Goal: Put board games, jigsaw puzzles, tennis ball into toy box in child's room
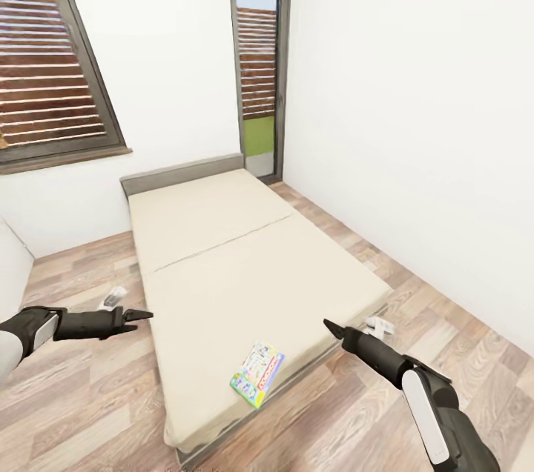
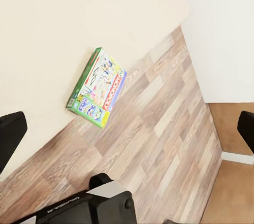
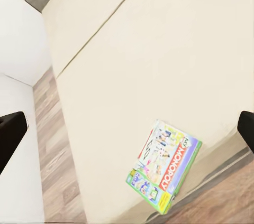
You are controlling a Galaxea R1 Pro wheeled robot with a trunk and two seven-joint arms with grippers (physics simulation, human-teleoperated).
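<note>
Both claws flank one board game [image 1: 257, 374] lying near bed [image 1: 222, 250] edge.

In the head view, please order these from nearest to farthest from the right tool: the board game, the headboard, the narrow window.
1. Board game: near foot end of the bed, just left of the right tool.
2. Headboard: far end of the bed.
3. Narrow window: on the wall beyond the headboard.

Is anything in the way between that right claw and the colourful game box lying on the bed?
Nothing visible is. The board game lies alone near the foot corner of the bed, with bare mattress around it. The right gripper hangs open in the air beside that corner, with only open space between them.
</note>
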